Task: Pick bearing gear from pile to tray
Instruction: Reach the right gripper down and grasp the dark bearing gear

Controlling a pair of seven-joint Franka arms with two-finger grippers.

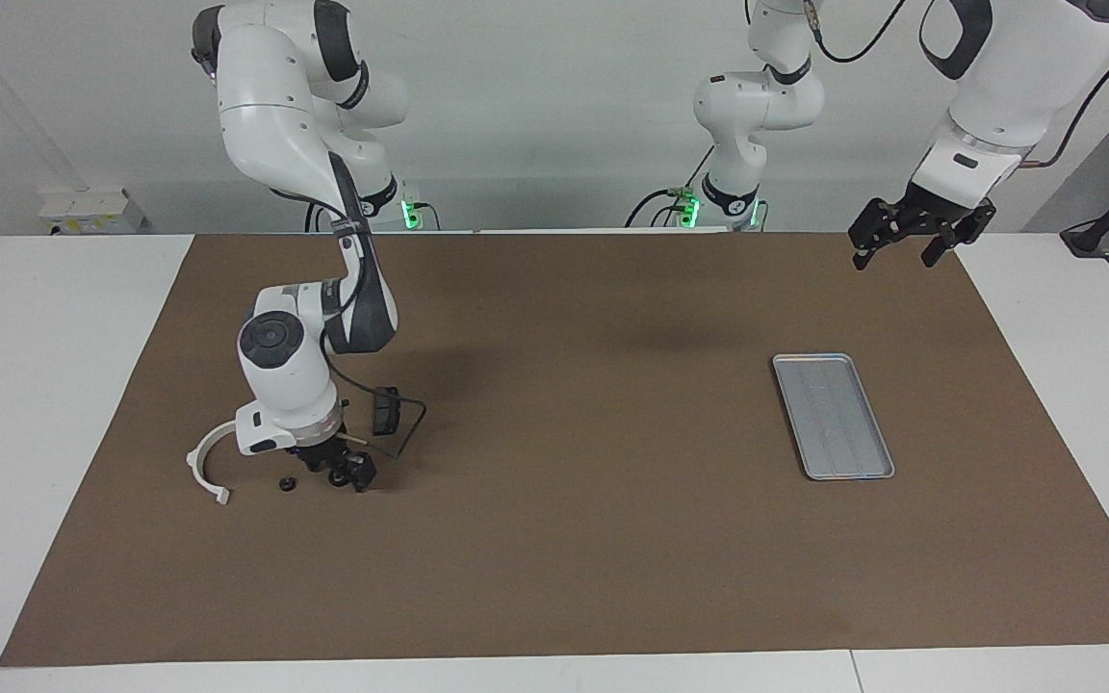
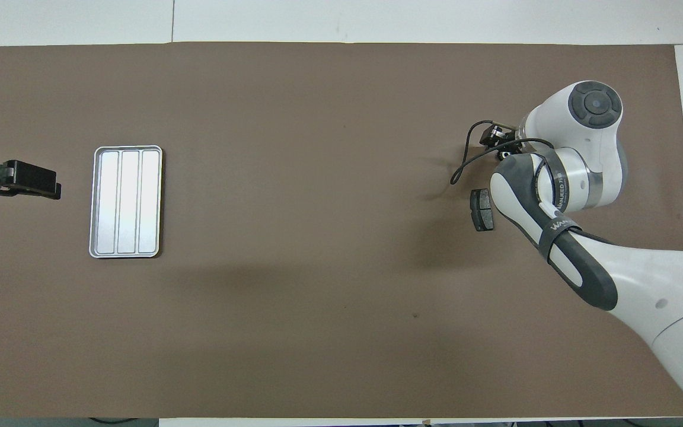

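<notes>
We are at the pick. The right pincer [image 1: 341, 472] is down among the pile [image 1: 288, 483] at lower left of the facing view, but we cannot tell its grip. The left pincer [image 1: 906, 241] waits open and empty at upper right. Next comes a lift and a carry to the tray [image 1: 834, 414].

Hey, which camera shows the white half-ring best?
The facing view. There the white half-ring lies partly exposed on the brown mat, beside the right gripper at the right arm's end of the table. In the overhead view the right arm covers that spot, so none of the ring shows.
</notes>
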